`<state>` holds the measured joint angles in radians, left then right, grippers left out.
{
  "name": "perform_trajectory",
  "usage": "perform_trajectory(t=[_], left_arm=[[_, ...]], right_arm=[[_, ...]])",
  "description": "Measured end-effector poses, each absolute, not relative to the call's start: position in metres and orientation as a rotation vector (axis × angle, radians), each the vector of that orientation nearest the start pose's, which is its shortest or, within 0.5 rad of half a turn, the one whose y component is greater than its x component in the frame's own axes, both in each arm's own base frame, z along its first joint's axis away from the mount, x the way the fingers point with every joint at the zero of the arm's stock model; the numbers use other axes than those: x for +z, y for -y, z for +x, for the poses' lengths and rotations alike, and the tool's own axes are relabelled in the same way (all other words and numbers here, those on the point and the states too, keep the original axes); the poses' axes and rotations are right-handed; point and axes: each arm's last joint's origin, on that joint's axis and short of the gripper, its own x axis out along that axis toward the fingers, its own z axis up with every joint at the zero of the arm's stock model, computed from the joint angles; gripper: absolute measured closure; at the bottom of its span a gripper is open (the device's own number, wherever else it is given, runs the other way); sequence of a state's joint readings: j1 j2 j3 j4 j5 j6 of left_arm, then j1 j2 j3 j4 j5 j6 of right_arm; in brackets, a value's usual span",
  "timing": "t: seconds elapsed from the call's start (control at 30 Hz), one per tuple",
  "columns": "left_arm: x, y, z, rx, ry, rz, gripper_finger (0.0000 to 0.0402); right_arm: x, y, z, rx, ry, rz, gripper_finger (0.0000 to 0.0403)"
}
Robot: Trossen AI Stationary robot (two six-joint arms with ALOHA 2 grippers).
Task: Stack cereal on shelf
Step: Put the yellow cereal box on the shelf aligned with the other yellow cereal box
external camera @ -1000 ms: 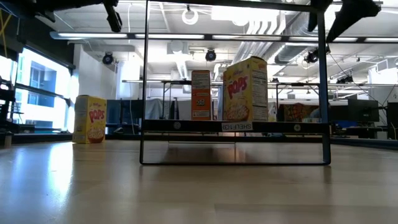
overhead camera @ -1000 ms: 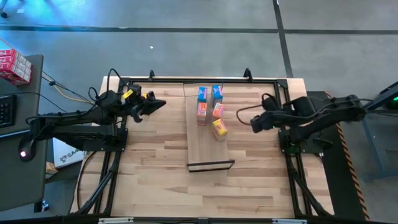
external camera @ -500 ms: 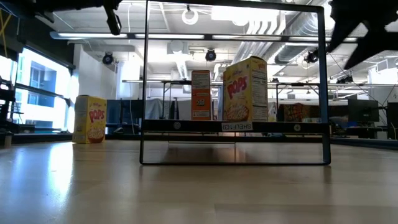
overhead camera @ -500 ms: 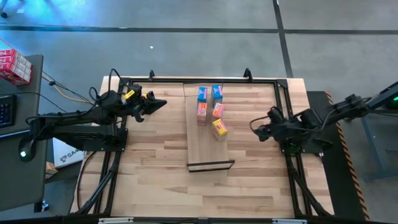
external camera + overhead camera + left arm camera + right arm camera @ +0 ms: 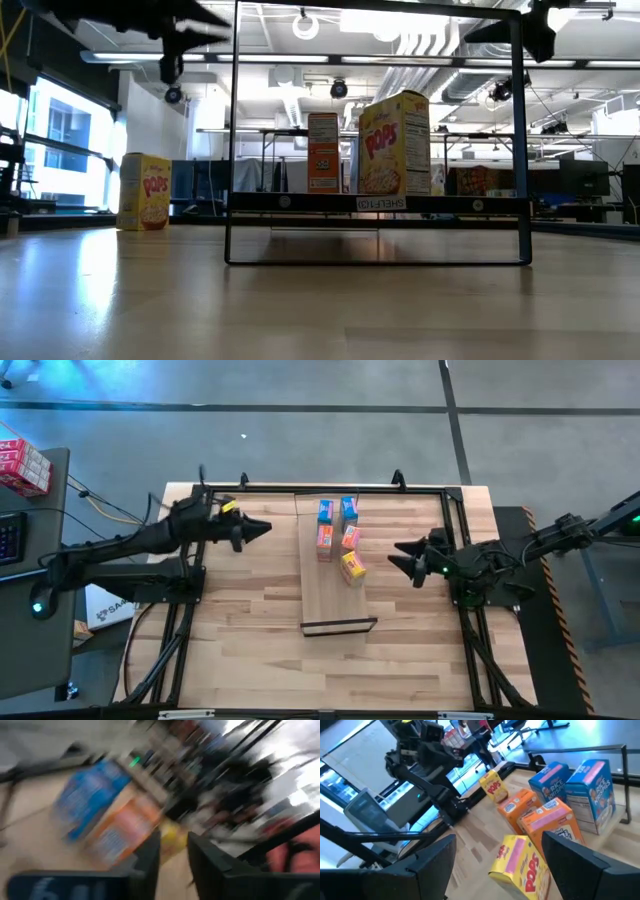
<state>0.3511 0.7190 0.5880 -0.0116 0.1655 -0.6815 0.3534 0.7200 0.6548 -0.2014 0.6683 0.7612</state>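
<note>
The shelf is a pale board with black end frames, lying lengthwise in mid-table. On its far half, two blue cereal boxes, two orange ones and a yellow one stand on their bases. A second yellow box stands on the table left of the shelf. My left gripper hovers left of the boxes, open by a narrow gap. My right gripper hovers right of the yellow box on the shelf, wide open.
A black frame runs along the table's far edge and sides. A red-and-white pack and a keyboard sit on a side stand off the table's left. Bare tabletop lies near of both arms, and the shelf's near half is bare.
My right gripper dropped back toward the table's near-right, then swung left toward the shelf and now points at the boxes. My left gripper moved a little right toward the shelf. The boxes and shelf stayed put.
</note>
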Motion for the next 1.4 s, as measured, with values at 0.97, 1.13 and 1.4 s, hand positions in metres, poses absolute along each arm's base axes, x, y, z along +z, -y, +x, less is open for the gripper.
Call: perform_trajectory(t=[0.97, 1.13, 1.4], left_arm=[[0.283, -0.125, 0.125, 1.087, -0.979, -0.699, 0.0077], [0.256, -0.126, 0.127, 1.077, -1.033, -0.719, 0.0077], [0.231, -0.133, 0.127, 1.054, -0.964, -0.777, 0.0078]], right_arm=[[0.296, -0.036, 0.153, -0.433, -0.088, 0.653, 0.0112], [0.296, -0.036, 0.153, -0.451, -0.082, 0.648, 0.0112], [0.296, -0.036, 0.153, -0.449, -0.083, 0.648, 0.0112]])
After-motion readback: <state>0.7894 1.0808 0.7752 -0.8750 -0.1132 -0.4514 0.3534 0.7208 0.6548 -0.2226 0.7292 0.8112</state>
